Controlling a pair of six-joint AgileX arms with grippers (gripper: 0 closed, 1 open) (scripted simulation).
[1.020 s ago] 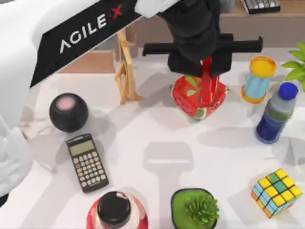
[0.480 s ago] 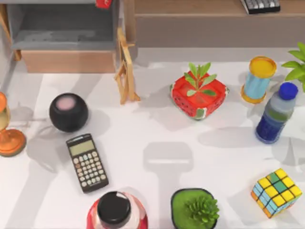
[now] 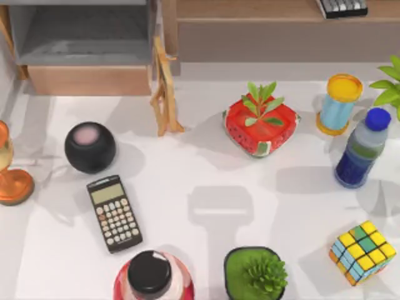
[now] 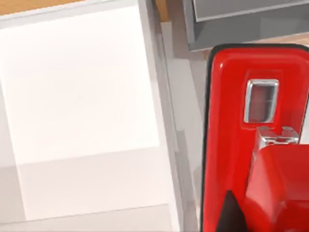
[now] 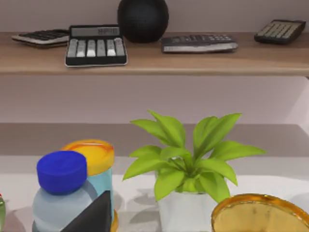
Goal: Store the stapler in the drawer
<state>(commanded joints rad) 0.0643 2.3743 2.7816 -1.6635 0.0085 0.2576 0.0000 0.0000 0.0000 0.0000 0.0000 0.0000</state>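
Observation:
The red stapler (image 4: 256, 145) looms large and close in the left wrist view, glossy, with a small metal window. My left gripper (image 4: 241, 220) is shut on it, and one dark fingertip (image 4: 228, 212) shows against its side. Beyond the stapler lies the grey inside of the drawer (image 4: 241, 24). In the top view the drawer (image 3: 87, 80) stands pulled open at the back left, with a grey interior and a tan front panel. My right gripper (image 5: 94, 217) is parked at the right, facing the wooden shelf.
On the table stand a watermelon pot (image 3: 259, 125), black calculator (image 3: 114, 212), black ball (image 3: 90, 147), wooden stand (image 3: 164, 87), blue bottle (image 3: 361, 149), yellow-lidded can (image 3: 339, 103), colour cube (image 3: 362, 252), green pot (image 3: 255, 273) and orange goblet (image 3: 9, 169).
The left arm, which held the stapler over the watermelon pot, has left the top view. The stapler's red tip, at the drawer's back edge half a second ago, is gone from it.

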